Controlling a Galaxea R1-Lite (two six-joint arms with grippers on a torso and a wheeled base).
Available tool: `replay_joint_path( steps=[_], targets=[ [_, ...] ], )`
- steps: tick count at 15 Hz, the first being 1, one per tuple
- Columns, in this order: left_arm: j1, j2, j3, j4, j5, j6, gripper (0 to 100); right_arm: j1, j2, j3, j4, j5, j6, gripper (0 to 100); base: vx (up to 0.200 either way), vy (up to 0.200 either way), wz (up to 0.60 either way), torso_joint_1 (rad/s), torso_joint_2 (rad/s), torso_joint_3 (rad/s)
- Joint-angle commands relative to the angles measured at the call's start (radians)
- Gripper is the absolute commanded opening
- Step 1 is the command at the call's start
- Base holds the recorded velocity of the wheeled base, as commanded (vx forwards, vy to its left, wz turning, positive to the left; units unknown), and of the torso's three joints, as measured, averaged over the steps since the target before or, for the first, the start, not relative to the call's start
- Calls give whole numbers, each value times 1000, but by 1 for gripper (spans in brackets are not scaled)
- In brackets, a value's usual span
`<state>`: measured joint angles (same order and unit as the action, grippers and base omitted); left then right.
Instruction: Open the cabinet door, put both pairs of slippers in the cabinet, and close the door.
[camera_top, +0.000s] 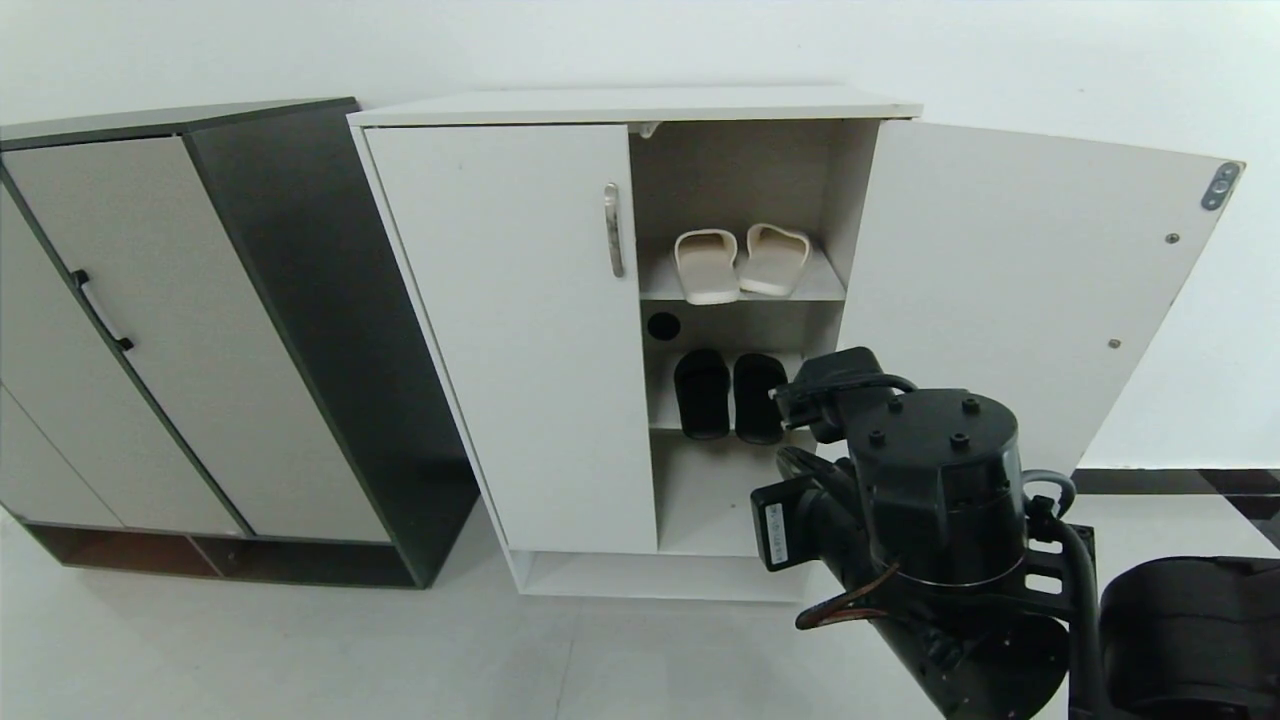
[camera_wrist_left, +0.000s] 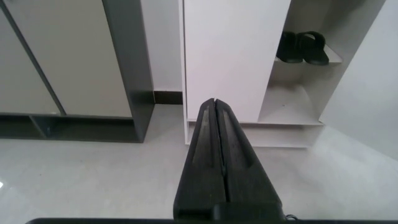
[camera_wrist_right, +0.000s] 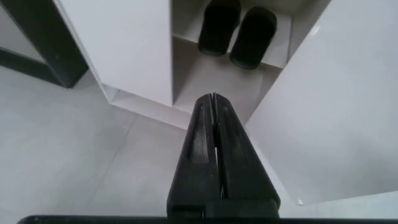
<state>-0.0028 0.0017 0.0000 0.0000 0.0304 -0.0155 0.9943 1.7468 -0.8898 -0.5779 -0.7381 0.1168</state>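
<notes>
While both arms were held before the white cabinet (camera_top: 510, 330), the left gripper (camera_wrist_left: 214, 102) and the right gripper (camera_wrist_right: 213, 96) were seen pressed closed on nothing. Its right door (camera_top: 1000, 290) was swung wide open. Black slippers (camera_top: 730, 395) were set on the middle shelf, beige slippers (camera_top: 740, 262) on the shelf above. A grey cabinet (camera_top: 150, 330) was placed beside it, at the left.

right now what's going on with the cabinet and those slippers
Both pairs are already in the white cabinet: the cream slippers on the upper shelf, the black slippers on the shelf below. Its right door stands wide open, not yet closed. Both arms' jaws are shut and hold nothing.
</notes>
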Motion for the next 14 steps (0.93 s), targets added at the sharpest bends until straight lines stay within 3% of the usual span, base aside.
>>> replay_joint_path(
  steps=[1,10,14],
  targets=[
    [0,0,0,0,0,0,0,0,3,2,0,0,0,0,0,0,0,0,0,0],
    [0,0,0,0,0,-3,0,-22,-1,40,-2,51,1,0,0,0,0,0,0,0],
    [0,0,0,0,0,-1,0,-23,-12,40,0,54,0,0,0,0,0,13,-176,-258]
  ],
)
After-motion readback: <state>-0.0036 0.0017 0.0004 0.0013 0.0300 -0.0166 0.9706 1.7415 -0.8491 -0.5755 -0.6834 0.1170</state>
